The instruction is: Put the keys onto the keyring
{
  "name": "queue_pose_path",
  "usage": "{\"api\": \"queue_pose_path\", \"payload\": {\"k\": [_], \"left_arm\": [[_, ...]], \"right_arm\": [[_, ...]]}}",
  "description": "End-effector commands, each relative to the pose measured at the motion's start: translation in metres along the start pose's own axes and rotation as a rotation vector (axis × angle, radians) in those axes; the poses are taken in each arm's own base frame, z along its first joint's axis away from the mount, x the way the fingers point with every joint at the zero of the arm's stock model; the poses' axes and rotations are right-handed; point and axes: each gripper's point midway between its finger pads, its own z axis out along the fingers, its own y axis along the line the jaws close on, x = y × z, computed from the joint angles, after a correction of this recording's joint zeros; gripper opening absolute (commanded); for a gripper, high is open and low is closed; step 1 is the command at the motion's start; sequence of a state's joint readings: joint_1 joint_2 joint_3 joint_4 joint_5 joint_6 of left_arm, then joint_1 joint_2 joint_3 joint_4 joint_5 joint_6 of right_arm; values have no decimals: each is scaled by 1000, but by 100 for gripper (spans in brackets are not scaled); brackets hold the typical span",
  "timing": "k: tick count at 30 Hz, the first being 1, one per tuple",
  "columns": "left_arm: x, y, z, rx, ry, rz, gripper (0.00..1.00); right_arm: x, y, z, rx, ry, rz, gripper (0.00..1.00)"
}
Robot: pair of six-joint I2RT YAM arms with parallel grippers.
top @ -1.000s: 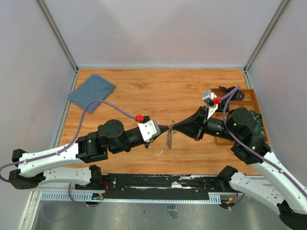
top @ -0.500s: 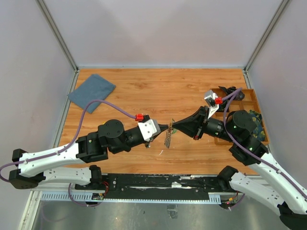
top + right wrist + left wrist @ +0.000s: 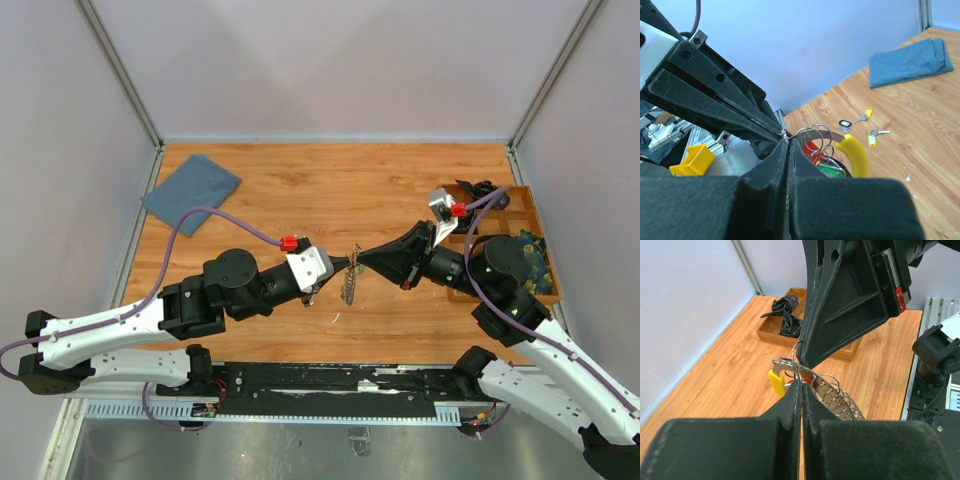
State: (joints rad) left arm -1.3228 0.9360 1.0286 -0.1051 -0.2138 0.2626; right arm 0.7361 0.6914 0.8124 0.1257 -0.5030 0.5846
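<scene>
- Metal keyring point(image 3: 832, 392): who has it?
- Both. The left fingers point(image 3: 786, 407) and right fingers point(image 3: 776, 162) meet tip to tip, each pair pinching its wire; it hangs beneath them.
- Containers?
- A wooden tray point(image 3: 523, 192) sits behind the right fingers, with black crumpled cloth items in two compartments. Loose keys point(image 3: 861, 119) lie on the bench point(image 3: 330, 190) beyond.
</scene>
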Motion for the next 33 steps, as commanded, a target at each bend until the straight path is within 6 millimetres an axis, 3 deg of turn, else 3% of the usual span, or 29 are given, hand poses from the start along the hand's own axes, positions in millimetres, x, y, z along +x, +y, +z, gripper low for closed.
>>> {"api": "queue_pose_path", "payload": {"k": [1,23,29,33], "left_arm": [[-23,-12,0,62,-77,-25,0],[-23,-22,6,97,-97,-50,1],[-24,-17,3,72,-105,-54,6],[-26,-17,1,73,-116,-58,16]], "right_arm": [[-30,5,4,-10,-152,-19,0],[-36,10,9,-55,-201,24,1],[-38,13,4,-63,-226,-5,1],[-40,17,2,-86,-238,-21,0]]}}
